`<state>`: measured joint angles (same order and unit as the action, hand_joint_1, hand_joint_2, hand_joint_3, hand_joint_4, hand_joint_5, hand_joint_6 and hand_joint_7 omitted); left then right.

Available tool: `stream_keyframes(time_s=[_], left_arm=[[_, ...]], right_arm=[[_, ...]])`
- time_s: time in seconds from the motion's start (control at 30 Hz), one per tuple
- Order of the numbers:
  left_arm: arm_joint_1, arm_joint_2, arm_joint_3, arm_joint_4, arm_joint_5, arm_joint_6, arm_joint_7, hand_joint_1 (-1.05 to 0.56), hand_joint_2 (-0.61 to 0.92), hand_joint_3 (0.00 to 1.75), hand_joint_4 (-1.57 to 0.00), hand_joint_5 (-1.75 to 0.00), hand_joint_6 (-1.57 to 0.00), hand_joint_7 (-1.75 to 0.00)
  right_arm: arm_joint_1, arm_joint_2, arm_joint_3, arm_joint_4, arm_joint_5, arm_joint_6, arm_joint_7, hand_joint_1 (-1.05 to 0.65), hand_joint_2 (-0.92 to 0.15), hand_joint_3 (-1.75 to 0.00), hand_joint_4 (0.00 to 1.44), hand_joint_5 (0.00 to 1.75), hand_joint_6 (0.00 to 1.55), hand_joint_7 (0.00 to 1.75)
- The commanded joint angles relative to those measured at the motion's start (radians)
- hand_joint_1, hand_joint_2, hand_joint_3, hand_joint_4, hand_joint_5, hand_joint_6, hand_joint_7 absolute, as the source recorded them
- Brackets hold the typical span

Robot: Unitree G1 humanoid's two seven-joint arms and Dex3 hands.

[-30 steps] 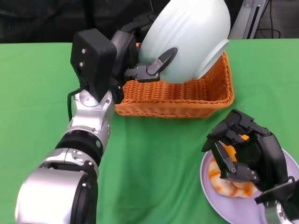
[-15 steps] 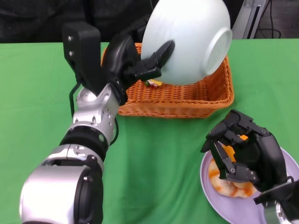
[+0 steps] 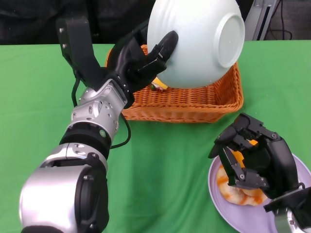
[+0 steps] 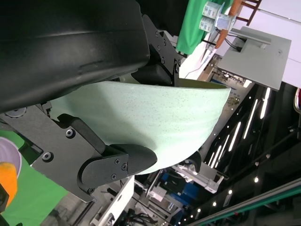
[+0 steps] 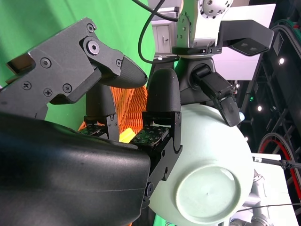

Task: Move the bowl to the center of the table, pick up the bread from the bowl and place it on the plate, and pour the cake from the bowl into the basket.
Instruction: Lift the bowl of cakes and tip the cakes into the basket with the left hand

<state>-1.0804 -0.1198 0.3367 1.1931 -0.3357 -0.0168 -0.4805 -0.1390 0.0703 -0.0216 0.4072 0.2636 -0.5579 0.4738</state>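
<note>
1. Green cloth covered the worktop [image 3: 160, 160], with dark background and studio clutter beyond its far edge.
2. At the far edge, right of the middle, the pale bowl [image 3: 194, 41] hung tipped over the orange wicker basket [image 3: 184, 102], its base turned toward the camera and its mouth facing away and down, a pose that fits pouring the cake out.
3. The left robot hand [image 3: 141, 60] clasped the bowl by its rim, one finger lying across the outer wall and the others inside; the left wrist view showed the same clamp on the rim.
4. A small yellow piece, probably the cake [image 3: 158, 86], lay inside the basket near its left wall, just below the bowl, so the pour looked done or nearly so.
5. Near the front right corner, the purple plate [image 3: 221, 206] carried the orange-and-cream bread [image 3: 231, 191].
6. The right robot hand [image 3: 252, 160] hovered over the bread with fingers curled, holding nothing.
7. Open green cloth lay between basket and plate and across the whole left side, leaving room to bring the bowl down. The basket's front wall stood close under the bowl.
</note>
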Motion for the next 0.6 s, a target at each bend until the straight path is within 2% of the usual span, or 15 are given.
stream_keyframes(time_s=[0.03, 0.23, 0.6], left_arm=[[-0.05, 0.01, 0.014, -0.032, -0.025, 0.022, 0.008, -0.06, 0.65, 1.06, -0.71, -1.75, -0.73, -1.57], [-0.063, 0.005, 0.042, -0.047, -0.066, 0.087, 0.011, -0.08, 0.7, 1.01, -0.7, -1.75, -0.69, -1.6], [-0.076, 0.002, 0.07, -0.06, -0.111, 0.155, 0.033, -0.1, 0.74, 0.93, -0.69, -1.75, -0.65, -1.64]], right_arm=[[0.014, -0.008, -0.004, -0.026, 0.008, 0.01, -0.005, -0.09, -0.5, -1.12, 0.72, 1.65, 0.61, 1.35], [0.031, -0.015, -0.002, -0.063, -0.004, 0.026, -0.018, -0.09, -0.57, -1.03, 0.7, 1.64, 0.59, 1.37], [0.03, -0.029, -0.005, -0.073, 0.009, 0.038, -0.004, -0.1, -0.57, -1.01, 0.73, 1.59, 0.62, 1.32]])
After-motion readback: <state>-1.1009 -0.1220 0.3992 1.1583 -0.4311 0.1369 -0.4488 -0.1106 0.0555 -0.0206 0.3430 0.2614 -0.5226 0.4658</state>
